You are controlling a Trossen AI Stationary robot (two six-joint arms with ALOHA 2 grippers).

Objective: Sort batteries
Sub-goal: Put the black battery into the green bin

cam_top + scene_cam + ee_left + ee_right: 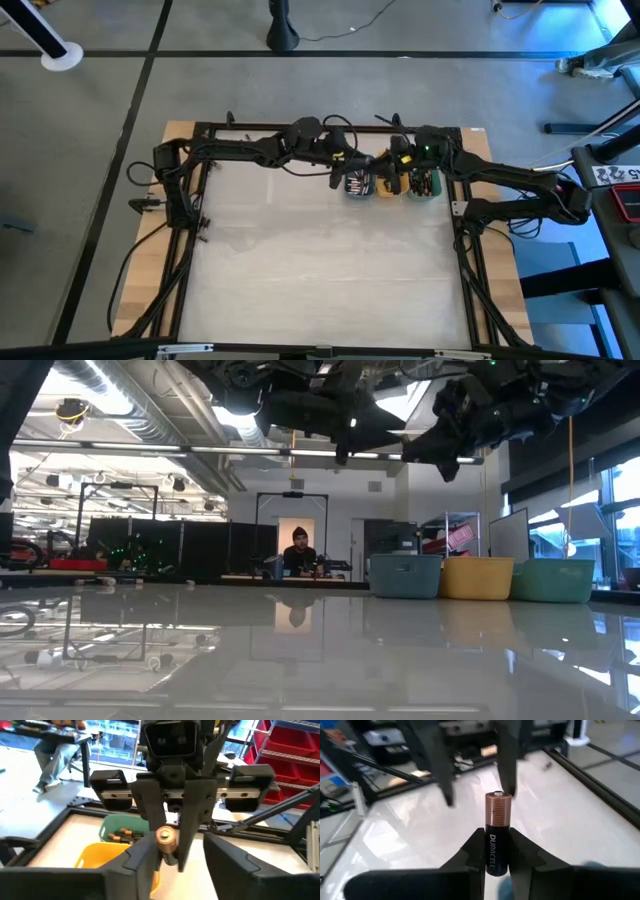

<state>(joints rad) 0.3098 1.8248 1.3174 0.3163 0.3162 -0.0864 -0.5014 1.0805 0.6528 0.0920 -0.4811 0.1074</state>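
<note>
Crowding above the trays [390, 186] at the table's [320, 270] far edge, both arms leave the near side open. Right wrist: the right gripper [492, 851] clamps a battery [496, 831]. Left wrist: the left gripper [177, 852] seems parted around it.

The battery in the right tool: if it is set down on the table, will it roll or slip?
The battery is a smooth round cylinder, so it would probably roll on the glossy table. The right tool pinches only its dark lower half, so it might slip or pivot. It looks rigid.
</note>
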